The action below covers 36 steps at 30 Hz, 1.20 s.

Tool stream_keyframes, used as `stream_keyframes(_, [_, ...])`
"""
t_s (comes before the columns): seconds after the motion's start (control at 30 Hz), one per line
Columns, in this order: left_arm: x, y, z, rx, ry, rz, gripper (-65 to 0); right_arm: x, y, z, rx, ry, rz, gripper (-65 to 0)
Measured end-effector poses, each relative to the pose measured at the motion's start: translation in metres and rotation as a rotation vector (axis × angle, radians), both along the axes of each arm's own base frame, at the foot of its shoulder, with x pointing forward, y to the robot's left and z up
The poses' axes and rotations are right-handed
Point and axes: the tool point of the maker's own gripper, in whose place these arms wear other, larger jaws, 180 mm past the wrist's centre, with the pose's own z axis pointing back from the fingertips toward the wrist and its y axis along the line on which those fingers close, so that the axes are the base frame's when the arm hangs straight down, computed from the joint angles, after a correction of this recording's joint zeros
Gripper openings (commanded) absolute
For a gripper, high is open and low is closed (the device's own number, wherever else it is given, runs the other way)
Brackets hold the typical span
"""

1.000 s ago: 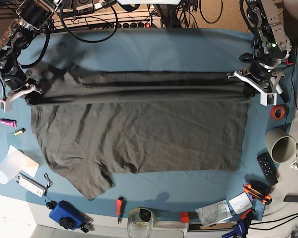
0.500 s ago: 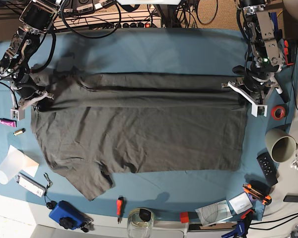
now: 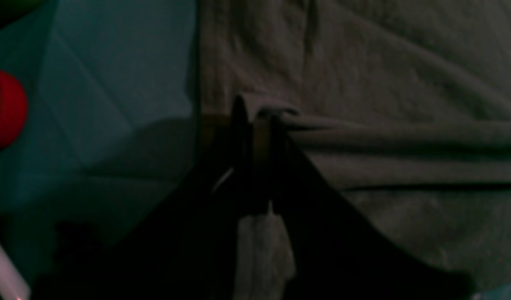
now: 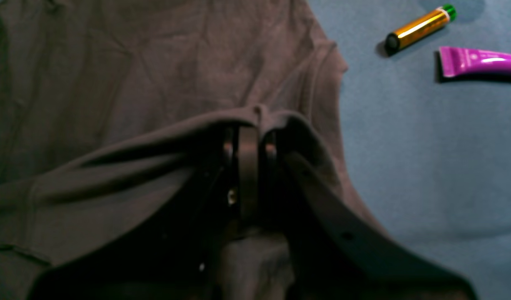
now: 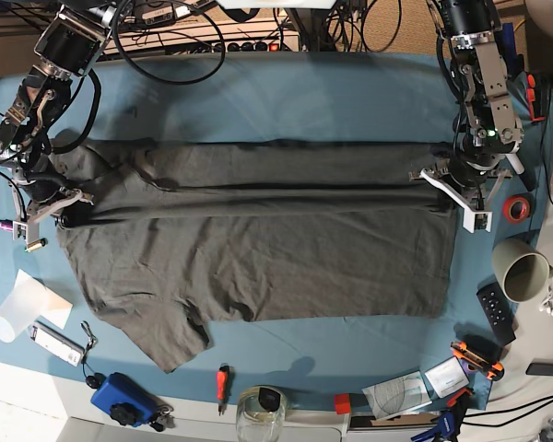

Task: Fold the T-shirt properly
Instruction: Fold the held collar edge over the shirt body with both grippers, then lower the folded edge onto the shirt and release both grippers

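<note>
**Long fold carried across, both edges pinched**

The T-shirt [image 5: 258, 249] is spread on the blue surface [image 5: 286, 92], its far edge doubled over. Cloth is clamped in the jaws of the left gripper [image 3: 257, 114] and right gripper [image 4: 259, 114]. If tension is lost unevenly, the fold could be skewed or bunched.

No lettering, brand, number or sign is showing legibly in any view. Right of the right gripper [image 4: 251, 125], the purple tube [image 4: 480, 61] and the gold cylinder [image 4: 420, 28] are showing no readable print.
</note>
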Motion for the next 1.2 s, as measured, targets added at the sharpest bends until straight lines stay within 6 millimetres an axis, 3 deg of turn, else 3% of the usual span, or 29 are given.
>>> stream_keyframes(0.23, [0.006,0.0,0.004,-0.001,-0.013,0.001,-65.0,-0.003,-0.003,-0.043,0.104,0.071,-0.052,-65.0])
stream_keyframes(0.73, [0.011,0.001,0.009,0.001,-0.052,0.006,-65.0,0.013,0.001,-0.032,0.11,0.026,-0.019,-65.0])
stream_keyframes(0.8, [0.011,0.001,0.009,0.001,-0.053,0.006,-65.0,0.015,0.005,-0.029,0.102,0.006,0.02,-58.1])
stream_keyframes(0.87, [0.011,0.001,0.01,0.001,-0.054,0.006,-59.3,0.016,0.006,-0.028,0.1,-0.002,0.032,-48.6])
stream_keyframes(0.93, [0.011,0.002,0.009,0.004,-0.053,0.006,-53.3,0.016,0.006,-0.028,0.097,0.001,0.03,-44.4])
stream_keyframes(1.07, [0.011,0.002,0.009,0.005,-0.053,0.007,-44.5,0.018,0.007,-0.024,0.119,-0.021,0.031,-44.3])
stream_keyframes(1.2, [0.012,0.002,0.01,0.005,-0.056,0.007,-42.2,0.025,0.002,-0.011,0.154,-0.075,0.019,-44.4])
